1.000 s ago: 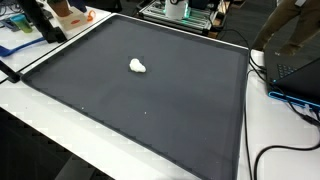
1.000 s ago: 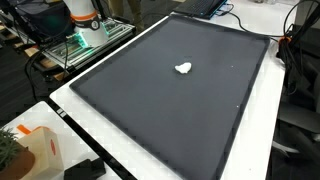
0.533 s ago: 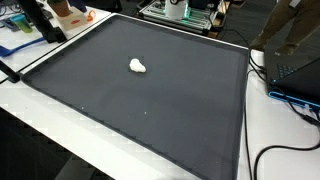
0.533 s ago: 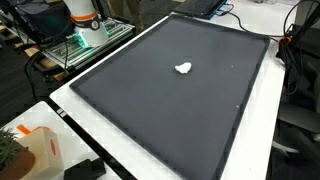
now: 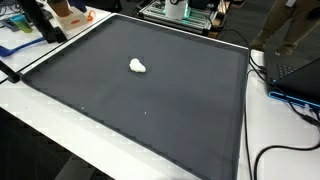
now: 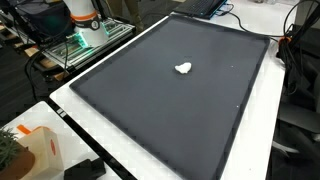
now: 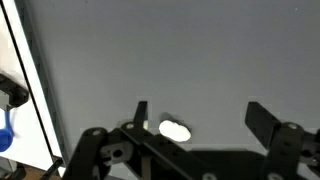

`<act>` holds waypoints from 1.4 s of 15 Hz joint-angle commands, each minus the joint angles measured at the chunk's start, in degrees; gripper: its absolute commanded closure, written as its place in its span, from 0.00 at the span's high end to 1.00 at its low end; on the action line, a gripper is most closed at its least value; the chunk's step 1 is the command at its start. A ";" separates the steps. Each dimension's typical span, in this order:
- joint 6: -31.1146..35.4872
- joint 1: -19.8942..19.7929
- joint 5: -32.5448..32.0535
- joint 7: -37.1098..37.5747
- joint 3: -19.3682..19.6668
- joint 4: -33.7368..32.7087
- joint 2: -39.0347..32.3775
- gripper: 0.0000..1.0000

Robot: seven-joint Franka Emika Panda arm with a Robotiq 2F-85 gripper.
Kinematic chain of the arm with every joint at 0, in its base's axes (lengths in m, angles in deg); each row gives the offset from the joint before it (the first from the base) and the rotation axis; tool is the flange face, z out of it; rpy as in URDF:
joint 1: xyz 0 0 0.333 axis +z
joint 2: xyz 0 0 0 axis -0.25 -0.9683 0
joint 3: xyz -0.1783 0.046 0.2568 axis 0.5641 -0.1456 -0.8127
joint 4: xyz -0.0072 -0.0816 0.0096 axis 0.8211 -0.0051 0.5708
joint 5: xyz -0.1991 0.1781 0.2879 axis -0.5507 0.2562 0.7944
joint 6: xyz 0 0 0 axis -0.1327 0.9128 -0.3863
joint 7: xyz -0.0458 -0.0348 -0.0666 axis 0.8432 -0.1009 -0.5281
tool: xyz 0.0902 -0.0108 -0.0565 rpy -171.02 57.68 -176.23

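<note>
One small white crumpled lump (image 5: 137, 66) looks light and squashy, so I'd pinch gently across its middle. It sits about 12 o'clock of centre on the dark grey flat mat (image 5: 150, 115). The gripper (image 7: 200, 118) hangs over it, spread wide.

One lump (image 5: 137, 66) (perhaps cloth), one mat (image 5: 160, 110)

mat (image 5: 150, 110) matt dark fabric; white lump (image 5: 138, 66) soft, crumpled; end effector (image 7: 198, 108) matt black.
</note>
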 commanded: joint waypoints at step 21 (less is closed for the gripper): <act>34.15 -8.42 -8.48 -8.74 11.61 0.03 -23.55 1.00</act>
